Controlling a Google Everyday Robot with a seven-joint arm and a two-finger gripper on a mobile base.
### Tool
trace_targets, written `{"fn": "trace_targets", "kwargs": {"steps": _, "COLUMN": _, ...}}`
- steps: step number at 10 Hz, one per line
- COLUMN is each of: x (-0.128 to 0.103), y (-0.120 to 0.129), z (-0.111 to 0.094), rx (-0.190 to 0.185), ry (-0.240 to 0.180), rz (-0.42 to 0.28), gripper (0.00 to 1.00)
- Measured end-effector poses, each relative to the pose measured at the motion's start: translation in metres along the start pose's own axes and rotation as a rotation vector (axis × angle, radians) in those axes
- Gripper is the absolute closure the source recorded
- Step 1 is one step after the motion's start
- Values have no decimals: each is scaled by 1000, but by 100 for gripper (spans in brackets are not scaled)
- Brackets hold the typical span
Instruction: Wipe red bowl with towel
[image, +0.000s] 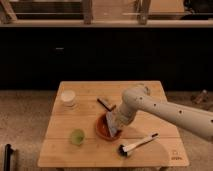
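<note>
Claw (115, 119): over the red bowl (101, 131), pinching the towel (111, 125).
Tip: press it flat and sweep round inside, since the bowl might slide.

A light wooden table (155, 90) stands on a speckled floor (25, 115), in front of a dark wall of cabinets (100, 55). A white cup (68, 97) sits near the far left corner. A small green cup (77, 136) sits toward the front left. A black-and-white brush (136, 145) lies slantwise near the front edge, right of its middle. A small dark flat object (105, 103) lies near the table's centre.
</note>
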Motion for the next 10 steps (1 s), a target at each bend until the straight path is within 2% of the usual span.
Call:
{"fn": "trace_targets", "kwargs": {"steps": 4, "x": 0, "y": -27, "z": -5, "rx": -9, "ry": 19, "rz": -44, "gripper": 100}}
{"fn": "trace_targets", "kwargs": {"steps": 6, "x": -14, "y": -42, "z": -4, "rx": -17, "ry": 19, "rz": -90, "gripper": 100}}
{"fn": "trace_targets", "kwargs": {"steps": 8, "x": -39, "y": -58, "z": 0, "rx": -21, "ry": 7, "rz": -164, "gripper": 100}}
{"fn": "trace_targets", "kwargs": {"steps": 10, "x": -56, "y": -60, "z": 1, "rx": -22, "ry": -9, "rz": -221, "gripper": 100}}
